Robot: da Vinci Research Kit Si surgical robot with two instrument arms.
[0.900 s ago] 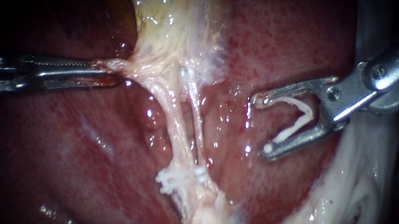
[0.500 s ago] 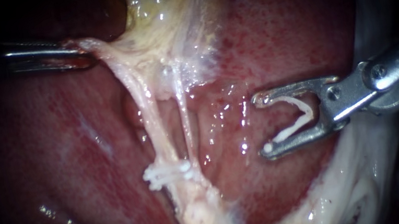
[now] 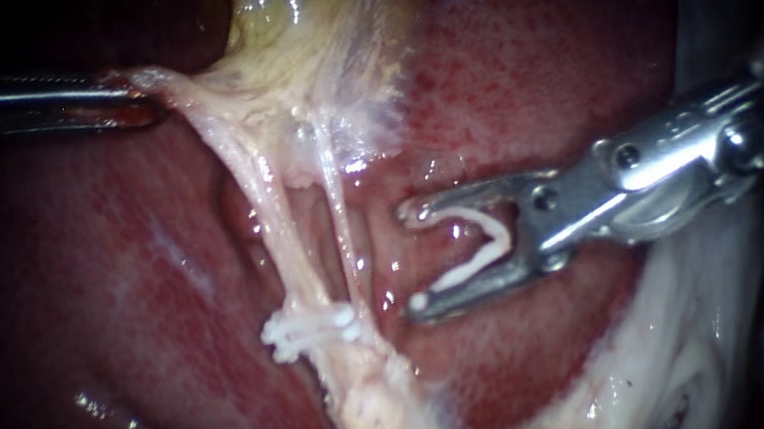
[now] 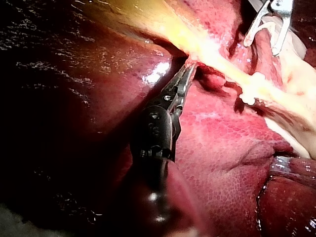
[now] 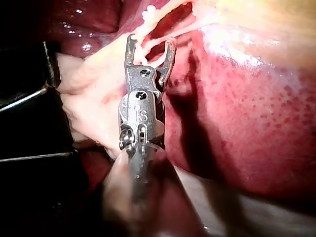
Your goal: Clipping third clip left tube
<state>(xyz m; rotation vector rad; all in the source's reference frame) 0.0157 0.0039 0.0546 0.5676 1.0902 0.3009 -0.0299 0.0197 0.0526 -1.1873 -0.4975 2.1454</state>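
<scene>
left tube [image 3: 275, 210] is the thicker of two pale strands that run down over the dark red liver [image 3: 129, 283]. it is wet and cream-pink, drawn taut on a slant from the pale tissue [image 3: 181, 88] under the yellowish gallbladder [image 3: 302, 14] to a broader pale stump low in the endoscope view. the right tube [image 3: 338, 211] is a thinner thread just beside it, with a slit of liver showing between the two. low on the left tube a bunch of white placed clips [image 3: 310, 328] sits across it; we cannot count them with certainty.

our left instrument [image 3: 136, 89] comes in from the left, and its jaws are closed on the pale tissue. our right instrument [image 3: 412, 259] lies to the right of both tubes. its jaws stand wide and carry a white loaded clip [image 3: 488, 247], bent open, with a leg against each jaw. the jaw tips are near the right tube, higher than the placed clips, and go around neither tube. in the right wrist view the placed clips [image 5: 148, 11] lie just ahead of the spread jaws.
</scene>
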